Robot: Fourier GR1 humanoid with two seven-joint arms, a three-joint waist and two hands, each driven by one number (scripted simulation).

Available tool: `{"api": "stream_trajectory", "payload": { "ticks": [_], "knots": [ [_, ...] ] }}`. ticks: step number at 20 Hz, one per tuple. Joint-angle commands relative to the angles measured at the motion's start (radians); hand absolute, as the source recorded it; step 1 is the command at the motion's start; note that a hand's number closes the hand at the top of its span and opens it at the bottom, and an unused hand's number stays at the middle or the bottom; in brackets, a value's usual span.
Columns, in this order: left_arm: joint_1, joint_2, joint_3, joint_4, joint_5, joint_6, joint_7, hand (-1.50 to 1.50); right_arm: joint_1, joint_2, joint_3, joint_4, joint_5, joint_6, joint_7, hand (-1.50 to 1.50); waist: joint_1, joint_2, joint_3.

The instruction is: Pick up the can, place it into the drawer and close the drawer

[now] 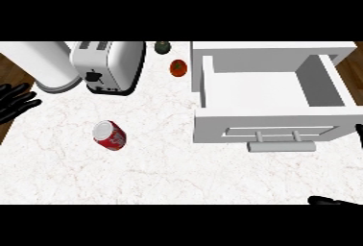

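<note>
The left hand [16, 101] is cut off by the view's left edge; only its fingers are seen. Of the right hand [333, 202], only two dark parts are shown, one at the lower right corner and one higher at the right edge, so its fingers cannot be judged. The white cylinder [44, 65] and the toaster [110, 65] are cropped at the top. The small dark object [163, 47] to the right of the toaster cannot be identified. The drawer [273, 127] is cropped at the right.

White marble worktop [177, 178] with faint reddish veining, seen from steeply above. Brown wooden floor [14, 65] shows at the upper left and upper right corners. A white toaster [108, 65] stands at the rear, just beside a white cylindrical container [42, 65]. Lighting is even, casting soft shadows.
</note>
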Motion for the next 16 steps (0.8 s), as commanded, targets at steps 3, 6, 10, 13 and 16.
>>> {"api": "stream_trajectory", "payload": {
  "ticks": [3,6,10,13,16],
  "knots": [
    [-0.029,0.083,0.028,0.104,0.128,-0.084,0.067,-1.50,0.032,-0.040,-0.102,-0.012,-0.085,0.055,0.035,-1.50,0.008,-0.002,0.000],
    [-0.102,0.087,-0.007,0.192,0.199,-0.046,0.121,-1.50,0.103,-0.014,-0.106,0.002,-0.098,0.125,-0.070,-1.50,0.001,-0.001,0.001],
    [-0.074,0.055,-0.076,0.189,0.268,-0.009,0.183,-1.50,0.104,-0.055,-0.192,0.015,-0.185,0.164,-0.052,-1.50,0.003,-0.001,0.001],
    [-0.097,0.108,-0.107,0.166,0.394,0.049,0.283,-1.50,0.153,-0.025,-0.193,0.019,-0.172,0.200,-0.089,-1.50,0.005,-0.002,0.001],
    [-0.089,0.102,-0.131,0.149,0.461,0.080,0.337,-1.50,0.204,-0.004,-0.213,-0.002,-0.168,0.228,-0.122,-1.50,0.005,-0.003,0.001]
  ]
}}
